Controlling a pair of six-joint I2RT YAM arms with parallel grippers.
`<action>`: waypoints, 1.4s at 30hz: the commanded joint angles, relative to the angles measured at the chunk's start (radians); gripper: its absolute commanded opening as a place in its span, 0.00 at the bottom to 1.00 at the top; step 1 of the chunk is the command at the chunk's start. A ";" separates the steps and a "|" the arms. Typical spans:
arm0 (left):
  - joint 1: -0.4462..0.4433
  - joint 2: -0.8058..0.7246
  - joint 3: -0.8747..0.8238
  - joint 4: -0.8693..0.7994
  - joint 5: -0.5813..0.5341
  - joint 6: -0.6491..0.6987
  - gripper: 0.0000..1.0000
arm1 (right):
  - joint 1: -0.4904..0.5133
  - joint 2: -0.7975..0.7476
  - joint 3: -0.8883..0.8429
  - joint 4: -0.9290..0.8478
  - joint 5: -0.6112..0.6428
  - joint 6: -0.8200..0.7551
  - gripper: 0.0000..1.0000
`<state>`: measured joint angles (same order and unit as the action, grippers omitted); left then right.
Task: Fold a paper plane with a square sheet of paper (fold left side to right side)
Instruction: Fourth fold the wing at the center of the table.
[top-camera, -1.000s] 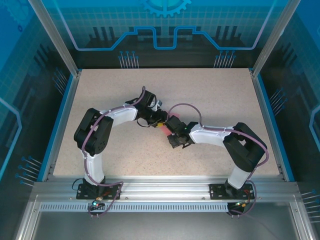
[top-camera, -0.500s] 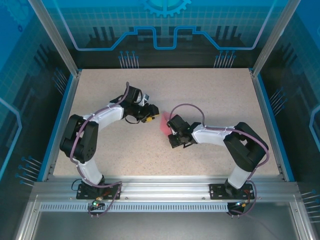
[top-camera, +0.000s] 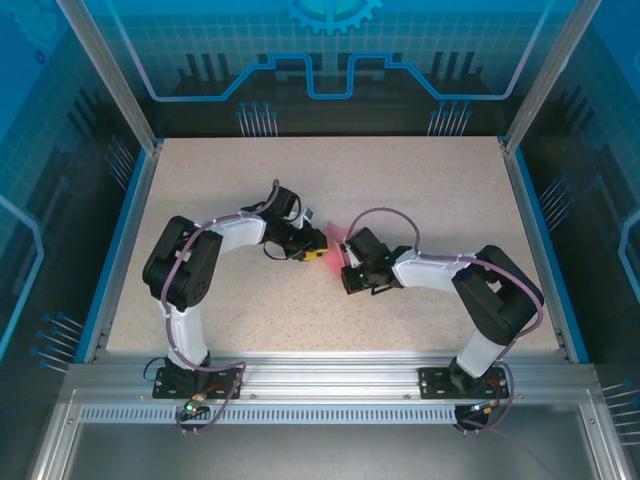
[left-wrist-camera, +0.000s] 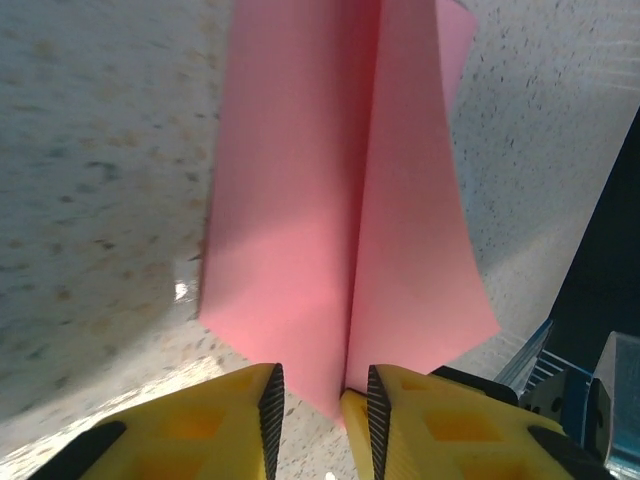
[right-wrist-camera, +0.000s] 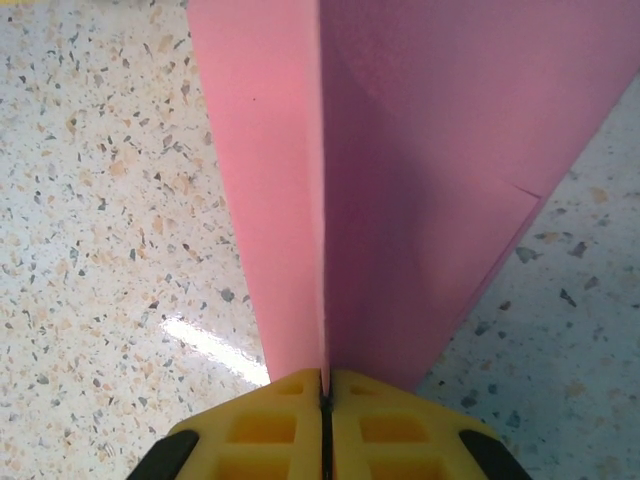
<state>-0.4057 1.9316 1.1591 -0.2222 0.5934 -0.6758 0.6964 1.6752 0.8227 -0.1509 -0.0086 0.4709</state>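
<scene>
The pink paper plane (top-camera: 338, 238) is a folded sheet with a centre crease, held off the table at its middle between the two arms. My right gripper (right-wrist-camera: 325, 385) is shut on the crease of the paper plane (right-wrist-camera: 400, 180), whose two flaps rise on either side; from above the right gripper (top-camera: 346, 252) meets the paper from the right. My left gripper (left-wrist-camera: 320, 385) stands open, its yellow fingers either side of the lower tip of the paper plane (left-wrist-camera: 330, 230), the right finger touching it. From above the left gripper (top-camera: 320, 248) meets the paper from the left.
The speckled table (top-camera: 440, 190) spreads flat around both arms. Blue rails (top-camera: 128, 235) and glass walls bound it on the left, right and back. An aluminium beam (top-camera: 330, 375) carries the arm bases at the near edge.
The left arm swung away to the left, then came back to the paper, its jaws narrowing around the tip. The right gripper stayed almost where it was.
</scene>
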 joint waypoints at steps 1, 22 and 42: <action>-0.019 0.033 0.064 -0.001 0.036 -0.002 0.32 | -0.019 0.003 -0.034 0.001 -0.044 0.014 0.08; -0.034 0.194 0.188 -0.044 -0.003 -0.012 0.36 | -0.034 0.024 -0.041 0.001 -0.061 0.011 0.11; -0.034 0.222 0.169 -0.071 -0.032 -0.007 0.37 | -0.086 -0.072 -0.017 -0.007 -0.169 0.006 0.27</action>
<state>-0.4351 2.1117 1.3338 -0.2352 0.5995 -0.6819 0.6323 1.6501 0.8059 -0.1310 -0.1368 0.4782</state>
